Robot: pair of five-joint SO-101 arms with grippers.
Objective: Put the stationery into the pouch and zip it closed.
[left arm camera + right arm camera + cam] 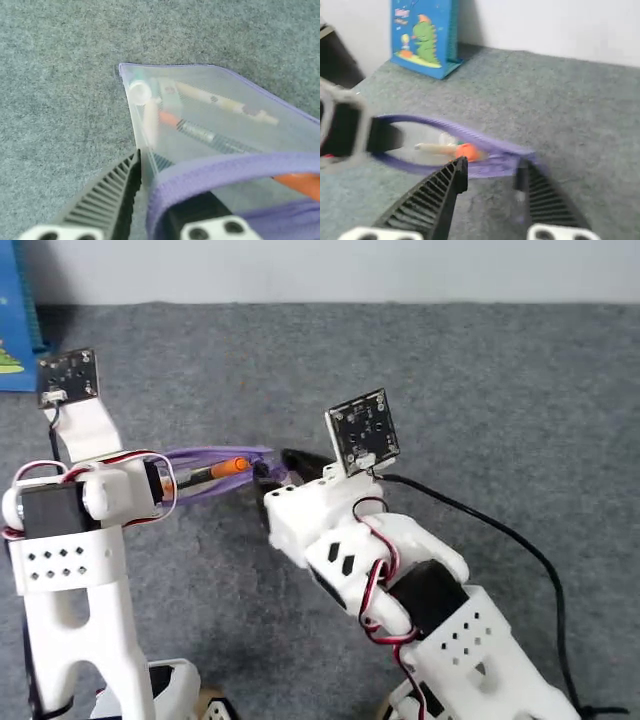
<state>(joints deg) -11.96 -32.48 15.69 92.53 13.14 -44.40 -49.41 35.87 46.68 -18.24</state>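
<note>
The pouch [207, 456] is clear mesh with a purple zip edge and hangs between the two arms above the grey carpet. My left gripper [165, 480] is shut on its left end; in the left wrist view the pouch wall [215, 130] runs between the fingers [107, 200]. Several pens [220, 102] lie inside, and an orange-tipped pen [228, 467] shows at the mouth. My right gripper [272, 475] is at the pouch's right end. Its jaws stand open around the purple corner [512, 155], next to the orange tip [466, 151].
A blue picture book [422, 37] leans against the wall at the far left [12, 330]. A black cable [500, 535] trails from the right arm across the carpet. Open carpet lies behind and to the right of the arms.
</note>
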